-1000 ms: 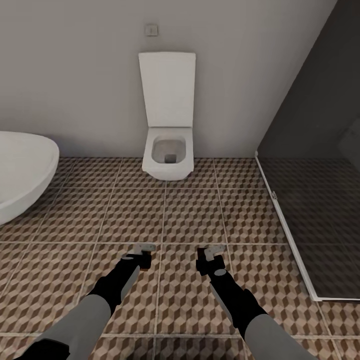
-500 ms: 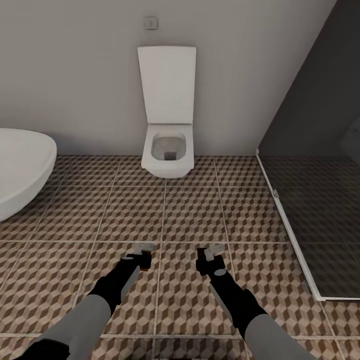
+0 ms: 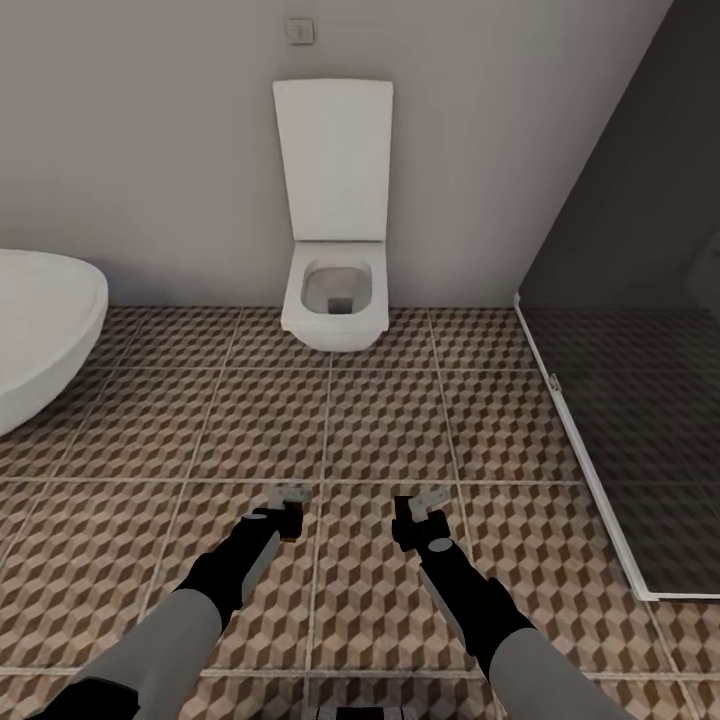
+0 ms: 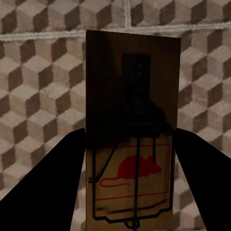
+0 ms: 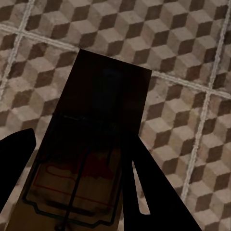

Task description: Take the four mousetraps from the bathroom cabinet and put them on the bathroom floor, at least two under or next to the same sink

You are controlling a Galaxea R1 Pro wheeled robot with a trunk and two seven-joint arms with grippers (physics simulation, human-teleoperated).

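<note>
Here, nearest the camera in the head view, both arms reached forward over the bathroom floor [image 3: 380, 420], the left gripper [image 3: 289, 494] at about 7 o'clock of the frame centre and the right gripper [image 3: 431, 497] at about 5 o'clock. In the left wrist view, the left gripper's dark fingers [image 4: 48, 178] were closed against both long edges of a mousetrap [image 4: 132, 139], a brown plate with wire parts and a red mouse print. In the right wrist view, the right gripper's fingers [image 5: 144, 178] likewise flanked and clamped a second mousetrap [image 5: 96, 144], which lay in shadow. Both traps were held above the cube-patterned tiles, not resting on them. Farther off, at 12 o'clock, a white toilet [image 3: 335, 305] stood against the wall with its lid raised. At 9 o'clock lay the rim of a white bathtub [image 3: 40, 330]; at 3 o'clock, a dark glass shower screen [image 3: 640, 430].
</note>
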